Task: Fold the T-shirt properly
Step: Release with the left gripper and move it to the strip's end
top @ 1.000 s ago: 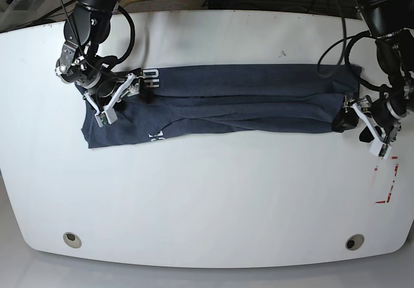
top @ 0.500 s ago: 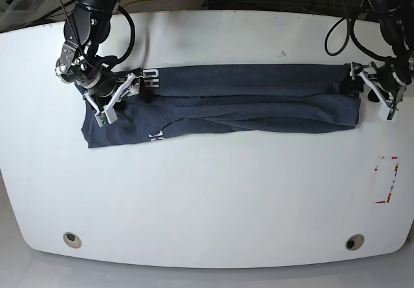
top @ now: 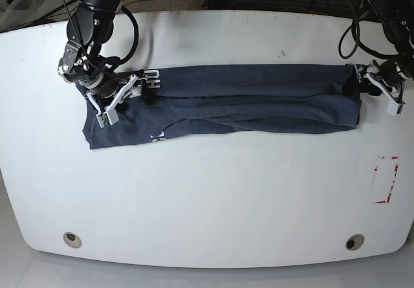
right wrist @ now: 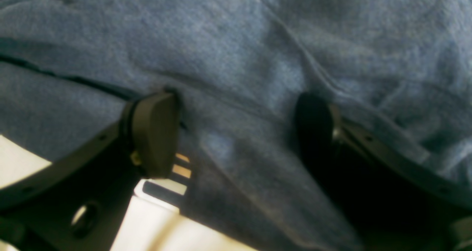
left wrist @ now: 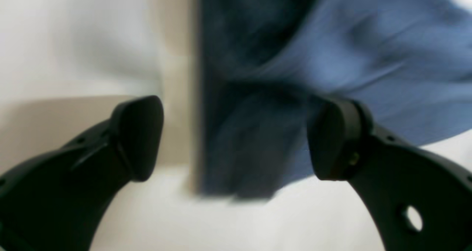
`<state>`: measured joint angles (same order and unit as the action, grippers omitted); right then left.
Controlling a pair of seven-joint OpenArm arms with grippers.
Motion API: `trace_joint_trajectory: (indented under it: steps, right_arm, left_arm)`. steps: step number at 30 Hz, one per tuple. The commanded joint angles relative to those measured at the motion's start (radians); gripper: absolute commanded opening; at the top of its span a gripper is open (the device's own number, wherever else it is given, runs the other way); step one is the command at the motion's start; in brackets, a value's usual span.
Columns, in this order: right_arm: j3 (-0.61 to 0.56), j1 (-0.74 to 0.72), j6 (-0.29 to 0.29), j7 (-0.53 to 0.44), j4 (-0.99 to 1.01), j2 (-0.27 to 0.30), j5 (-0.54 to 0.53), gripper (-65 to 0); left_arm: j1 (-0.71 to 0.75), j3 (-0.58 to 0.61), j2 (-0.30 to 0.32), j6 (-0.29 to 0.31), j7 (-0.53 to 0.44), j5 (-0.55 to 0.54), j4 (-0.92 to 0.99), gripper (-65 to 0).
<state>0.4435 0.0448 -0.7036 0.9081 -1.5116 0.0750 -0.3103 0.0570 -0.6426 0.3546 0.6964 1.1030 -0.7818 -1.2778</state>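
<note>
The slate-blue T-shirt [top: 246, 100] lies on the white table [top: 207, 197] as a long band folded lengthwise, with bits of white lettering [top: 152, 76] at its left end. My right gripper [top: 119, 100] hovers above that left end; in the right wrist view [right wrist: 234, 133] its jaws are spread, open above the shirt fabric [right wrist: 236, 48]. My left gripper [top: 365, 88] is at the shirt's far right corner. The blurred left wrist view shows it [left wrist: 236, 138] open, with the shirt's edge [left wrist: 332, 59] lying between the fingers [left wrist: 138, 136].
A red-marked rectangle [top: 386, 179] is on the table near the right edge. Two round holes [top: 72, 239] [top: 353, 241] sit near the front edge. Cables run behind the table's far edge [top: 259, 3].
My left gripper has moved from the shirt's near right corner up to its far right corner. My right gripper has shifted only slightly over the left end. The shirt has barely moved.
</note>
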Motion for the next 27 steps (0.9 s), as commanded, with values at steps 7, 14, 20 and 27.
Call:
trace_joint_trajectory:
  steps: [7, 14, 20, 27]
  right_arm:
    - [-0.001, 0.004, 0.005, 0.038, 0.001, 0.003, 0.027, -17.1]
    - [-0.001, 0.005, 0.005, 0.038, 0.001, 0.003, 0.027, -17.1]
    - [-0.001, 0.005, 0.005, 0.035, 0.001, 0.003, 0.027, -17.1]
    - [-0.001, 0.005, 0.005, 0.035, 0.003, 0.001, 0.027, -17.1]
  left_arm:
    - [-0.065, -0.004, -0.042, 0.002, -0.030, -0.023, 0.097, -8.5]
    - [-0.070, 0.002, -0.056, 0.002, -0.027, 0.014, 0.102, -12.5]
    - [-0.073, 0.002, -0.056, 0.002, -0.031, 0.018, 0.100, -50.8]
    - [-0.062, 0.014, -0.071, 0.002, -0.036, 0.018, -0.049, -55.7]
